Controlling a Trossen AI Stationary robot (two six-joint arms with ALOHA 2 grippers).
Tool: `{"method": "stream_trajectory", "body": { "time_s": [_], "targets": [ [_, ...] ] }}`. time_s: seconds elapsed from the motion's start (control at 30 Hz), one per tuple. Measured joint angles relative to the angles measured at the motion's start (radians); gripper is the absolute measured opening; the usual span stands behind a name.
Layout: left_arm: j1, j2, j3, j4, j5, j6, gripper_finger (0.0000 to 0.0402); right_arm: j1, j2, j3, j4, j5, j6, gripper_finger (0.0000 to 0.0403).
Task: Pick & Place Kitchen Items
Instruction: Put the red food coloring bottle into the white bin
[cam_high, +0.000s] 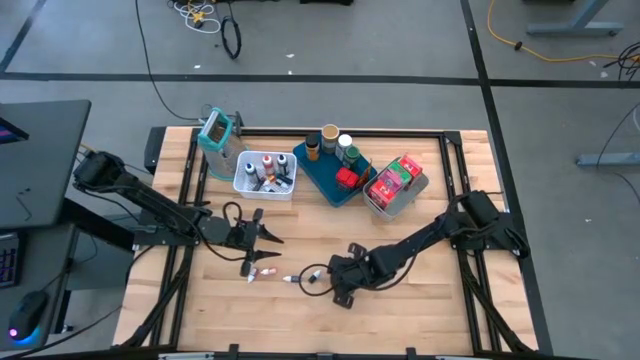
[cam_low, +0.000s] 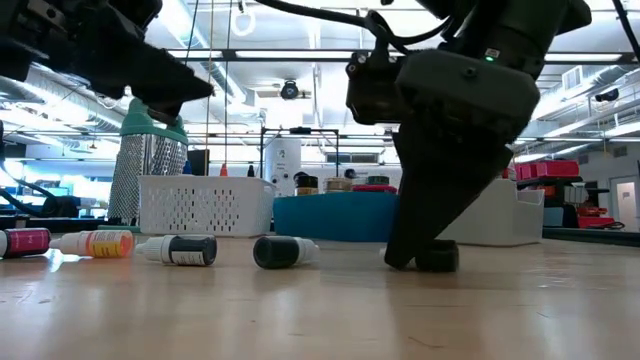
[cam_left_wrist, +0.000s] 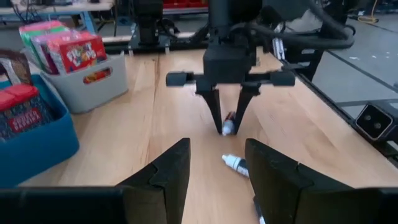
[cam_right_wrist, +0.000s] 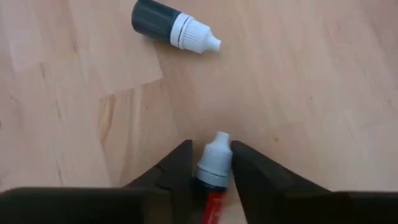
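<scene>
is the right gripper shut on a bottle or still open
Still open, but closing: the right gripper's fingers are on both sides of a white-capped bottle lying on the table.

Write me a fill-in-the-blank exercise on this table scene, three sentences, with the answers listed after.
1. The right gripper has its fingers around a small bottle with a ____ cap.
2. The left gripper hangs over the table with its fingers ____.
3. The white basket sits next to a tray coloured ____.

Missing words: white; open; blue
</scene>
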Motion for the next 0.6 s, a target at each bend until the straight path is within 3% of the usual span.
{"method": "stream_trajectory", "body": {
  "time_s": [0.2,0.4,0.6],
  "targets": [
    [0.000,0.000,0.027,-0.004,-0.001,0.005,0.0162,-0.008,-0.004,-0.008,0.014,0.016,-0.079,0.0070],
    [0.000,-0.013,0.061,-0.012,-0.115,-0.015,0.0162,-0.095,-0.035,-0.013,0.068,0.008,-0.114,0.0070],
    [-0.002,-0.147,0.092,-0.050,-0.223,0.054,0.0162,-0.215,-0.115,-0.018,0.227,0.085,-0.252,0.0069]
  ]
}}
